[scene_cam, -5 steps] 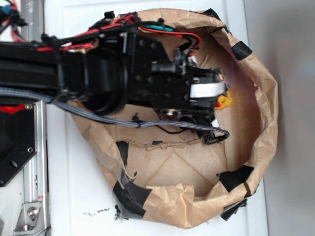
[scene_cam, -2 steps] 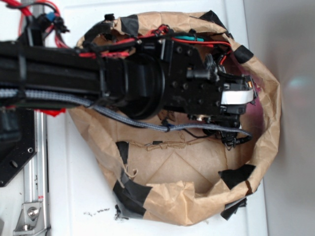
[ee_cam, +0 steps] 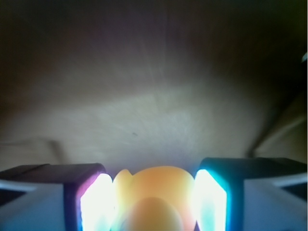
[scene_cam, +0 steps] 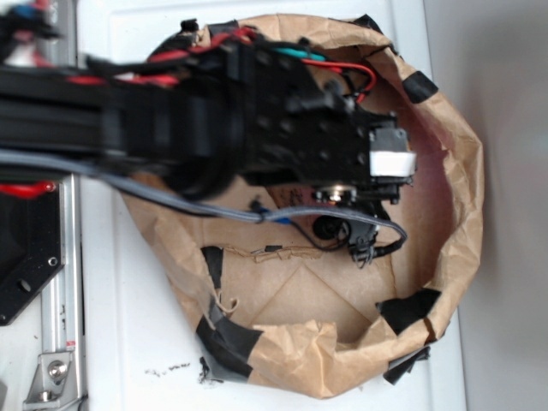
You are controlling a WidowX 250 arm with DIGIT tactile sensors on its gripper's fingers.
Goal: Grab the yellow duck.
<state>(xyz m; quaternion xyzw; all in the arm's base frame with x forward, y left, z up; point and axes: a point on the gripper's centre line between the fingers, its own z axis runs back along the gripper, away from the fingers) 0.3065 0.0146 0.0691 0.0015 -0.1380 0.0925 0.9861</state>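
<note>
In the wrist view the yellow duck [ee_cam: 155, 188] sits between my two fingers, its rounded body filling the gap and touching both brightly lit pads [ee_cam: 97, 204]. My gripper [ee_cam: 154, 195] is shut on it. From the exterior view the arm reaches in from the left over the brown paper bowl [scene_cam: 467, 188], and the gripper [scene_cam: 390, 163] hangs over its right half. The duck is hidden under the gripper there.
The crumpled paper bowl has raised walls patched with black tape [scene_cam: 409, 310]. A thin torn paper strip [scene_cam: 282, 253] lies on its floor below the arm. A black cable loop [scene_cam: 381, 244] hangs off the wrist. A metal rail [scene_cam: 64, 282] runs down the left.
The arm swung right toward the bowl's wall, then came back left. The duck showed beside the gripper a second ago and is now covered by it.
</note>
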